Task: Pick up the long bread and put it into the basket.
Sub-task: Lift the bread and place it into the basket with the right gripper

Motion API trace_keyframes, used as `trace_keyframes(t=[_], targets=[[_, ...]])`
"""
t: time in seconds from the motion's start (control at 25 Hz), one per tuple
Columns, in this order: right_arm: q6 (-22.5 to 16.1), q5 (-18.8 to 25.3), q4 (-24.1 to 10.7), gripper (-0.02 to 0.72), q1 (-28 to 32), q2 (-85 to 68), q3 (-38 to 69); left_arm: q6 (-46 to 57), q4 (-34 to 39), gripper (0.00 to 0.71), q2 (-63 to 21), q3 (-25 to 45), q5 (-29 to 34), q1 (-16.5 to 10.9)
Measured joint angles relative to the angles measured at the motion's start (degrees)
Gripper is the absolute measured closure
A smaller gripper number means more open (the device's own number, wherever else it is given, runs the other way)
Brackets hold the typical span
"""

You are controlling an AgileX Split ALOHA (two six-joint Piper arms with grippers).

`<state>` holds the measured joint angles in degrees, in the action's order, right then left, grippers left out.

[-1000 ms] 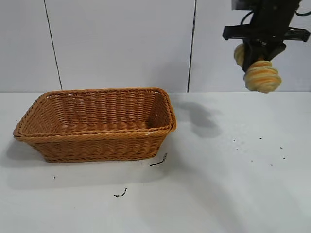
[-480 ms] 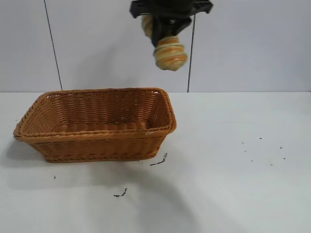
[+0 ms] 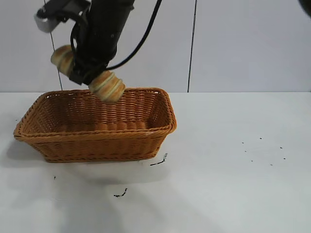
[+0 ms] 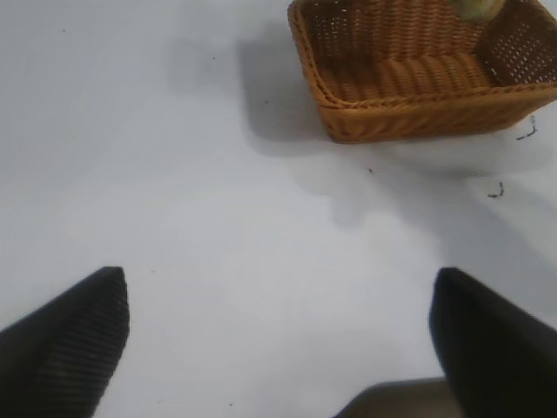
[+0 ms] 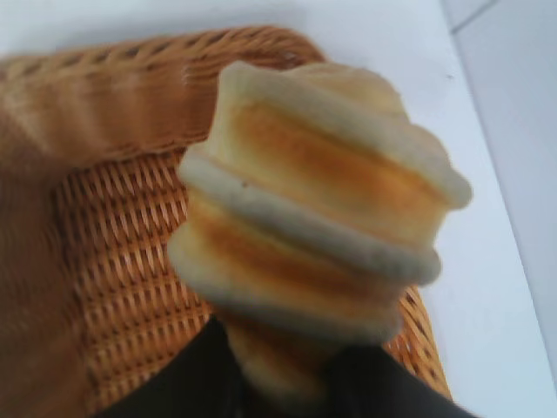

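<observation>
My right gripper (image 3: 85, 73) is shut on the long bread (image 3: 108, 86), a tan loaf with orange-brown ridges. It holds the loaf tilted, just above the back part of the wicker basket (image 3: 97, 133). In the right wrist view the bread (image 5: 322, 218) is clamped between the dark fingers of the right gripper (image 5: 278, 383), with the basket (image 5: 113, 261) right below. My left gripper (image 4: 278, 348) is open and empty over bare table, far from the basket (image 4: 409, 113). It is out of the exterior view.
The white table (image 3: 233, 170) spreads to the right of and in front of the basket. Small dark specks (image 3: 158, 161) lie near the basket's front right corner and further right (image 3: 262, 150). A panelled wall stands behind.
My right gripper has carried the bread leftward from high over the table's right side to above the basket, and has come lower.
</observation>
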<state>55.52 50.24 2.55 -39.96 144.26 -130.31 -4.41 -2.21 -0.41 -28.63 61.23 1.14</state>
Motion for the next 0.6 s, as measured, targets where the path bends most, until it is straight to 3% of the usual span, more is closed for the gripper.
trace_keyframes(t=[0.12,0.36,0.44,0.6], targets=[[-0.61,-0.97,0.85,0.539,0.04,0.0,0.0,0.0,0.0,0.018,0.0,0.0,0.0,0.0],[-1.03,-0.04,0.98,0.098,0.11,0.0,0.0,0.0,0.0,0.018,0.0,0.0,0.0,0.0],[-1.03,0.45,0.98,0.043,0.11,0.0,0.0,0.0,0.0,0.018,0.0,0.0,0.0,0.0],[-1.03,1.49,0.98,0.015,0.11,-0.77,0.0,0.0,0.0,0.018,0.0,0.0,0.0,0.0]])
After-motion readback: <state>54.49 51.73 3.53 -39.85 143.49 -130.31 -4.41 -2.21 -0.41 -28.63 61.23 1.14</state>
